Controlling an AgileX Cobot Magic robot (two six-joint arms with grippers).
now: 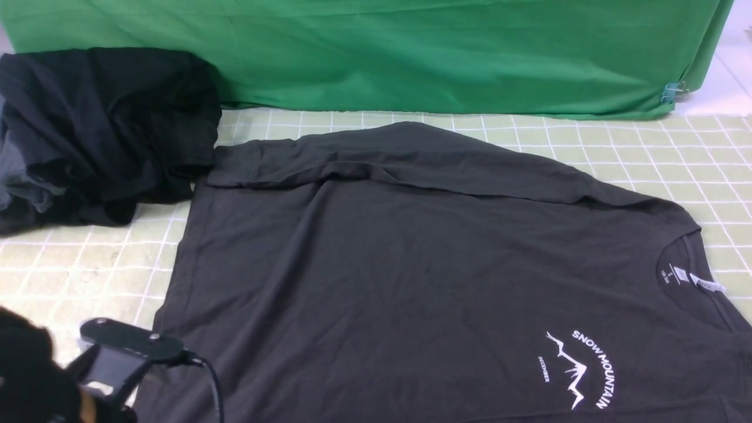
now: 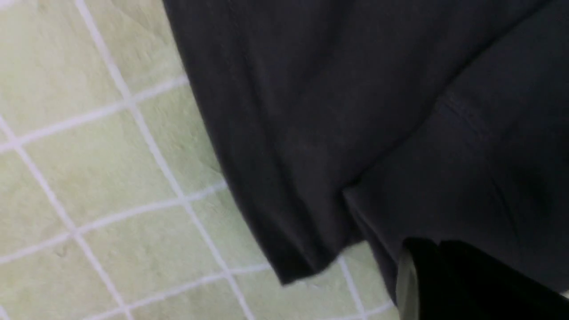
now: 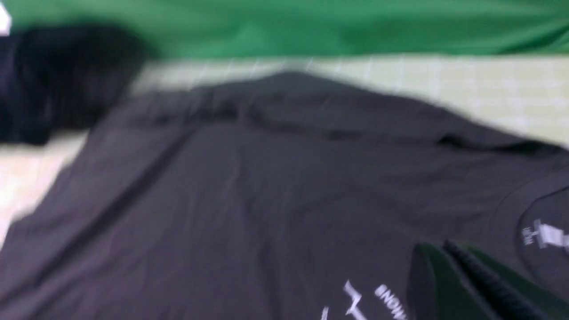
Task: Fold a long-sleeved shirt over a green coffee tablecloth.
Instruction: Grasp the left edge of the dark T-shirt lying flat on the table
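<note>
Fabric lies flat: the charcoal-grey cotton long-sleeved shirt (image 1: 376, 264) covers the pale yellow-green gridded tablecloth (image 1: 646, 158). Right end effector (image 3: 449, 266) is closed above its chest print (image 1: 578, 367). The left end effector (image 2: 440, 266) is by its hem corner (image 2: 293, 271), closed and empty. Best to pinch the near edge cleanly.

Charcoal long-sleeved shirt (image 1: 382, 264) flat on gridded pale-green tablecloth (image 1: 646, 158)

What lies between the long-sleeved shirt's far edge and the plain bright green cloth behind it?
Only a bare strip of the green coffee tablecloth, shown in the front view.
</note>
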